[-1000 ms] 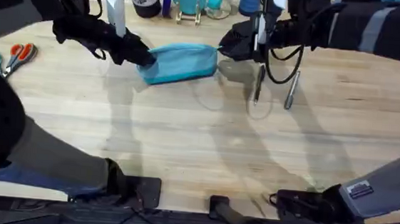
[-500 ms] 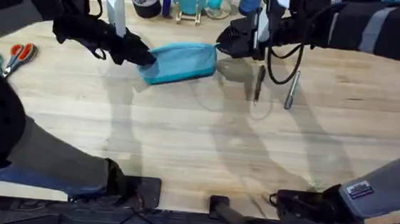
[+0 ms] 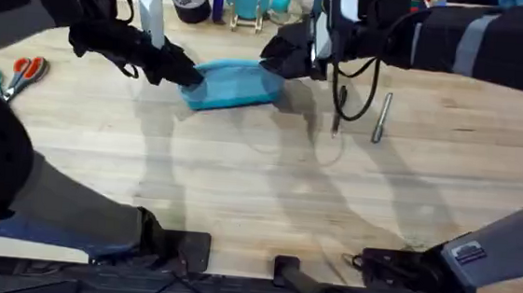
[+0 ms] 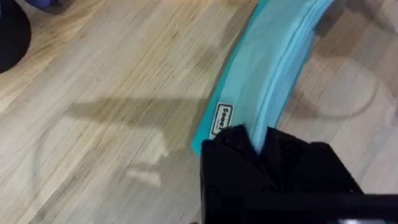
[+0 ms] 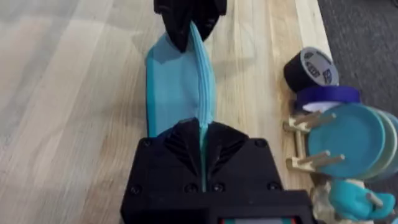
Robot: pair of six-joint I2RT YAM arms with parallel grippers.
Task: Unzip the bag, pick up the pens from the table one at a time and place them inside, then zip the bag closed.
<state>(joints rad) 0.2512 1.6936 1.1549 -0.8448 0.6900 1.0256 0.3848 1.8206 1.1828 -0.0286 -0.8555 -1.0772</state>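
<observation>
Pinching the bag (image 3: 236,84) at both ends: left end effector (image 3: 190,78) clamped on one end, right end effector (image 3: 270,61) closed on its zipper ridge. Bag on the tabletop (image 3: 259,184); black pen (image 3: 338,111) and silver pen (image 3: 382,117) lie beside it.

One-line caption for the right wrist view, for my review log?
Right gripper shut on the blue bag's zipper edge while the left gripper clamps its far end.

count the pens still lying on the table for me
2. The black pen and the silver pen lie side by side on the table, to the right of the bag. More could be hidden inside the bag.
</observation>
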